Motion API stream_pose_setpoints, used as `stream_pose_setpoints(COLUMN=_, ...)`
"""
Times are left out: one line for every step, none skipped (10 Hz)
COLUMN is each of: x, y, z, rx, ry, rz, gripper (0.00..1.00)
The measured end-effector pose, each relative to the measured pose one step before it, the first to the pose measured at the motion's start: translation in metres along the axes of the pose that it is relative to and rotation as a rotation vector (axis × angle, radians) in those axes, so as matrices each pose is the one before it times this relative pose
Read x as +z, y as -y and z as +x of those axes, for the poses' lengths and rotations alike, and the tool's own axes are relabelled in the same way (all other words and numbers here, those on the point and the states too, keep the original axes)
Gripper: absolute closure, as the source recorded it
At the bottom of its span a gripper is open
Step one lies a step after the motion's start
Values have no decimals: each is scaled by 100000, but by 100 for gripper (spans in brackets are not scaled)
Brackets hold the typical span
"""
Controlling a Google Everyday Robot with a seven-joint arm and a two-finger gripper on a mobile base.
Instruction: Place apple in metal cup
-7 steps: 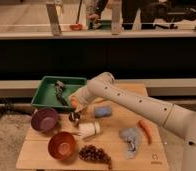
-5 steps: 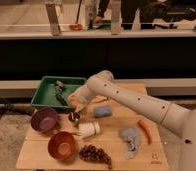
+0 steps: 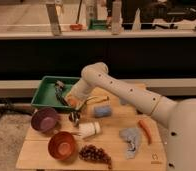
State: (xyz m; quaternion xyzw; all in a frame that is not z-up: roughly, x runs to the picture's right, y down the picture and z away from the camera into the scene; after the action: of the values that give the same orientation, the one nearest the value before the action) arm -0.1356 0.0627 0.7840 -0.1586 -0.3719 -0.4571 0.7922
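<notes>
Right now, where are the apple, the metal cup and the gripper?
apple (image 3: 71, 101): camera view, on its orange front.
metal cup (image 3: 75, 118): camera view, on its shiny side.
gripper (image 3: 72, 104): camera view, between its fingertips, shut on the apple beside the green tray (image 3: 42, 95).

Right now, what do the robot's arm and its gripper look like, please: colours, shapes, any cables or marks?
The arm is creamy white: thick rounded tube segments with bulging joints and small dark dots along the shell. No cable shows on the arm. The gripper, creamy white and chunky, is at the green tray's near right corner.
</notes>
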Motion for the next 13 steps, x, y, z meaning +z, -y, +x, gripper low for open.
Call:
stream_pose_setpoints(x=194, y=58, z=-333, rx=-5060, ry=574, rz=-3423, gripper=100)
stream_pose_setpoints(x=3, y=70, z=-195, rx=-6197, ry=-410, rz=-3345, gripper=100)
stream_pose_setpoints(x=461, y=179, z=-461, rx=-10382, ry=293, rz=-4835, gripper=100)
stream_pose_setpoints(x=392, y=11, z=-542, rx=-11489, ry=964, rz=-3994, gripper=100)
stream_pose_setpoints(x=158, y=-106, z=-445, rx=-7143, ry=1063, rz=-1873, gripper=100)
stream_pose_setpoints(x=281, y=-61, z=-574, rx=-7793, ry=1714, rz=-2688, gripper=100)
stream_pose_setpoints(x=323, y=119, z=-473, rx=-2728, ry=1477, rz=-2708, gripper=100)
stream_pose_setpoints(x=340, y=209, z=-224, rx=-1267, ry=360, rz=-3194, gripper=100)
stream_pose_setpoints(x=253, y=-205, z=-158, rx=768, ry=-602, rz=-2846, gripper=100)
stream_pose_setpoints(x=202, y=-43, z=-254, rx=1574, ry=-1496, rz=-2183, gripper=100)
stream_pose_setpoints(x=138, y=51, z=-262, rx=1045, ry=-644, rz=-799, gripper=100)
stream_pose_setpoints(x=127, y=-22, z=-232, rx=1009, ry=-623, rz=-541, gripper=100)
stream_pose_setpoints(x=178, y=-188, z=-202, rx=1399, ry=-723, rz=-497, gripper=100)
